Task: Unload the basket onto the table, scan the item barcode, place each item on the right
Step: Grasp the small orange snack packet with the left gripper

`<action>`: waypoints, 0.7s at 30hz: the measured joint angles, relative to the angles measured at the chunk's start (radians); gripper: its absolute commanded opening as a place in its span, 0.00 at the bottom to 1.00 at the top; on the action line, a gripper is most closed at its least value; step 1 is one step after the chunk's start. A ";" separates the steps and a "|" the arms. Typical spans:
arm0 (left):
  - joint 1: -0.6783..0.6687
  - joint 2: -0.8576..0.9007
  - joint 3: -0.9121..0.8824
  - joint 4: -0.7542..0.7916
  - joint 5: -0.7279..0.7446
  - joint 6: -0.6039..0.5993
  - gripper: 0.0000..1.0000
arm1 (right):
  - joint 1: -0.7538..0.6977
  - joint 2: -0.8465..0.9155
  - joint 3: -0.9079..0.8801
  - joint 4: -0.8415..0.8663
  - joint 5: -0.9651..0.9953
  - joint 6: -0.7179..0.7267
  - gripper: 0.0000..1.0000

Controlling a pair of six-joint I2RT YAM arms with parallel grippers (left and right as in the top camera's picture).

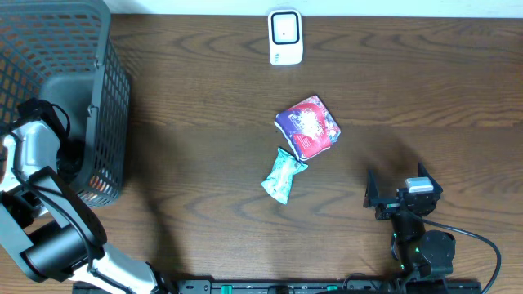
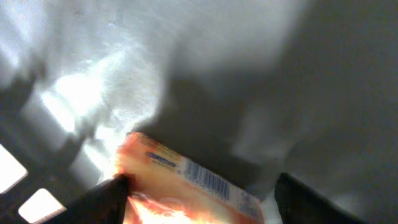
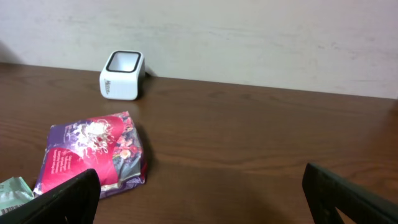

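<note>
An orange packet (image 2: 163,198) with a printed barcode (image 2: 208,180) lies on the grey basket floor in the left wrist view. My left gripper (image 2: 200,188) is down inside the basket with its jaws on either side of the packet. The left finger (image 2: 102,199) touches the packet's edge, and the right finger (image 2: 311,202) stands a little apart from it. In the overhead view this gripper is seen reaching into the basket (image 1: 61,90). The white scanner (image 1: 285,37) (image 3: 122,75) stands at the table's far edge. My right gripper (image 1: 402,196) (image 3: 202,199) rests open over bare table.
A purple-and-red snack packet (image 1: 308,126) (image 3: 93,152) and a pale green packet (image 1: 283,175) (image 3: 11,190) lie mid-table between scanner and right gripper. The dark mesh basket fills the left side, with the left arm (image 1: 37,155) reaching into it.
</note>
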State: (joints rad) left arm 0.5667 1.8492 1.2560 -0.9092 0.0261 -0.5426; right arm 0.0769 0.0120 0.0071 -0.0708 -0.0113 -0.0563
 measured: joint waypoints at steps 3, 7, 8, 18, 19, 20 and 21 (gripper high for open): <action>0.001 -0.001 0.000 0.005 -0.010 0.000 0.44 | 0.000 0.000 0.000 0.000 0.000 0.000 0.99; 0.001 -0.005 0.000 0.037 -0.010 0.016 0.11 | 0.000 0.000 0.000 0.000 0.000 0.000 0.99; 0.001 -0.006 0.000 0.052 -0.008 0.026 0.08 | 0.000 0.000 0.000 0.000 0.000 0.000 0.99; 0.001 -0.004 0.014 0.127 0.019 0.079 0.07 | 0.000 0.000 0.000 0.000 0.000 0.000 0.99; 0.001 -0.003 0.022 0.126 0.025 0.085 0.08 | 0.000 0.000 0.000 0.000 0.000 0.000 0.99; 0.001 -0.002 0.032 0.126 0.033 0.093 0.08 | 0.000 0.000 0.000 0.000 0.000 0.000 0.99; 0.001 -0.002 0.044 0.123 0.047 0.099 0.30 | 0.000 0.000 0.000 0.000 0.000 0.000 0.99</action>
State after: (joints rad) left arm 0.5674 1.8477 1.3003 -0.7864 0.0727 -0.4438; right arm 0.0769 0.0124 0.0071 -0.0708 -0.0113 -0.0563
